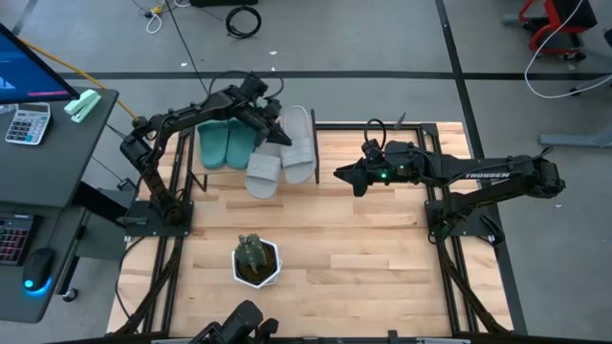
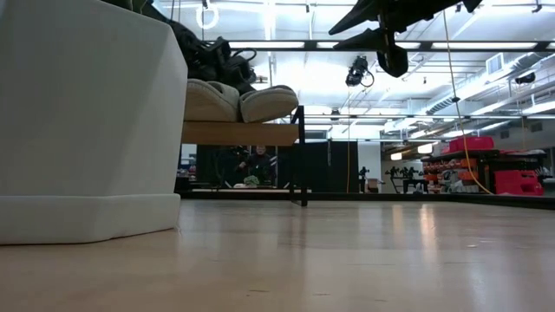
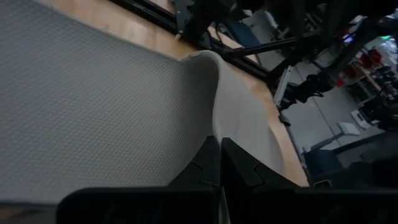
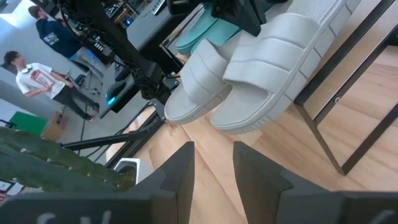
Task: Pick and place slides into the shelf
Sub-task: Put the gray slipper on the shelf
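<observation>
Four slides on shelf (image 1: 316,129) at tabletop (image 1: 382,248) far edge: two teal slides (image 1: 222,141) leftmost, two grey slides (image 1: 284,153) beside them. Left gripper (image 1: 284,137) over grey pair, fingers pressed together, holding a grey slide by its edge. Right gripper (image 1: 341,174) hovering just right of shelf, fingers (image 4: 181,167) parted, empty. Potted plant (image 1: 256,260) near front edge.

Four slides (image 1: 264,143) side by side on the shelf (image 2: 238,133), potted plant (image 1: 256,260) well in front.
</observation>
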Available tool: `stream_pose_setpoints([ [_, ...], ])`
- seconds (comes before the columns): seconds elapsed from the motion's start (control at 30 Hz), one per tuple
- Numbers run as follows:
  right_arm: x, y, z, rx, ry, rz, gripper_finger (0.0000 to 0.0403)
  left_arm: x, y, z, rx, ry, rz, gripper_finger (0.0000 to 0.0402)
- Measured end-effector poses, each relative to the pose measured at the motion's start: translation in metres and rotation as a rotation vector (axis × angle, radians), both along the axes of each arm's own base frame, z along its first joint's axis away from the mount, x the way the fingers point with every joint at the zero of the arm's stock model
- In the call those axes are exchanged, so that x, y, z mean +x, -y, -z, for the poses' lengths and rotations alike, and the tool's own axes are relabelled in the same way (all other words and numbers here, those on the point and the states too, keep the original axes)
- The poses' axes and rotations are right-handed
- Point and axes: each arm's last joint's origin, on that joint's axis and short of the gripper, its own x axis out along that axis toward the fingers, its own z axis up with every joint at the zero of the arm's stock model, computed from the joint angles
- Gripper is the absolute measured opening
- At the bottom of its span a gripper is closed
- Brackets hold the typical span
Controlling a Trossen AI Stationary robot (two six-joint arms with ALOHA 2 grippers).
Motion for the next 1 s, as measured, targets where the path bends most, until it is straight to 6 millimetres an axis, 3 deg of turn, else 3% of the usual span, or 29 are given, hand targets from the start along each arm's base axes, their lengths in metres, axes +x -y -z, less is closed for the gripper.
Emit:
stream_pose_setpoints([
  [0.4, 0.0, 0.001, 0.0, -0.031, -0.005, 0.011, 0.0116, 0.004, 0.003, 0.001, 0.053, -0.062, -0.051, 0.0004],
  [0.53, 0.0, 0.001, 0.0, -0.031, -0.005, 0.011, 0.0116, 0.004, 0.003, -0.001, -0.02, 0.025, 0.029, 0.0004],
  [0.83, 0.0, 0.001, 0.0, -0.029, -0.005, 0.012, 0.0116, -0.001, 0.002, -0.031, 0.02, 0.069, 0.048, 0.0004],
  [1.0, 0.0, 0.001, 0.0, -0.029, -0.005, 0.012, 0.0116, -0.006, 0.004, -0.035, 0.01, 0.069, 0.081, 0.0004],
])
